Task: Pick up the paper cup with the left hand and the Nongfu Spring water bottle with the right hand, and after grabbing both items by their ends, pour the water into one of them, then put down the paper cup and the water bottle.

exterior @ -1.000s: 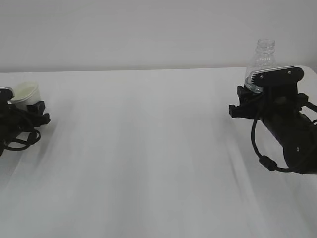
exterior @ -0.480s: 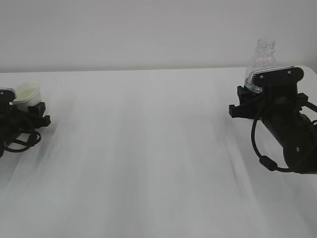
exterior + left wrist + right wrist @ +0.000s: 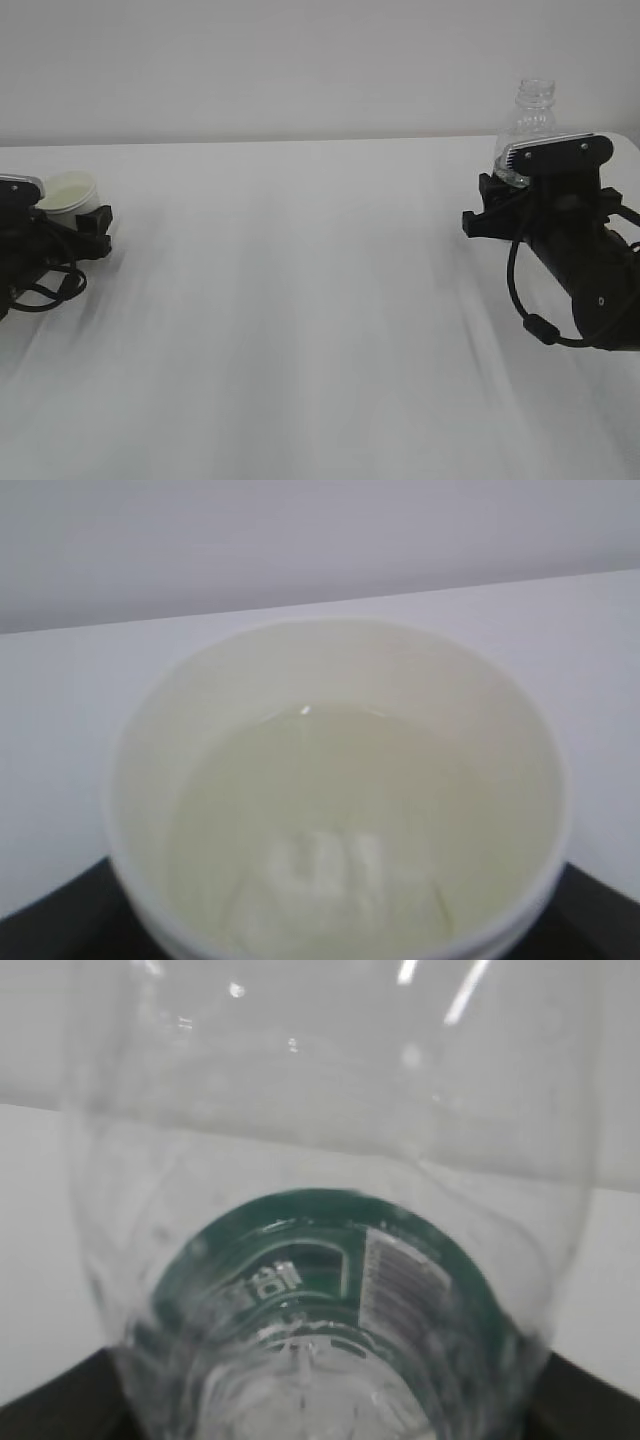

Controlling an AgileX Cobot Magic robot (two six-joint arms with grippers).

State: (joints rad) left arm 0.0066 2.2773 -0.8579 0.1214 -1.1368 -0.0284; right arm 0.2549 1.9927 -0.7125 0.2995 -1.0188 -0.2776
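Table: bare white top, wide open through the whole middle between the two arms; far edge meets the pale wall just behind the cup and bottle.
Left edge: left hand low on the table at the far left of the exterior view, partly cut by the frame, little room outward on that side.
Right edge: right hand close to the right frame edge, near the table's far right corner; open room only toward the centre.
Paper cup: upright at the left hand, mouth up, cream inside showing; fills the left wrist view with clear liquid pooled in the bottom.
Left grip: fingers hidden below the cup in both views; can't tell whether clamped on the cup or spread clear of it.
Nongfu Spring water bottle: upright, capless neck above the right hand's grey-white plate; green label band seen through the clear wall in the right wrist view.
Right grip: closed round the bottle's lower body, jaws held well apart by its width.
Change, left: cup and left hand now further toward the centre than a second ago, more of the cup's mouth on show.
Change, right: bottle and right hand just as before, no shift.
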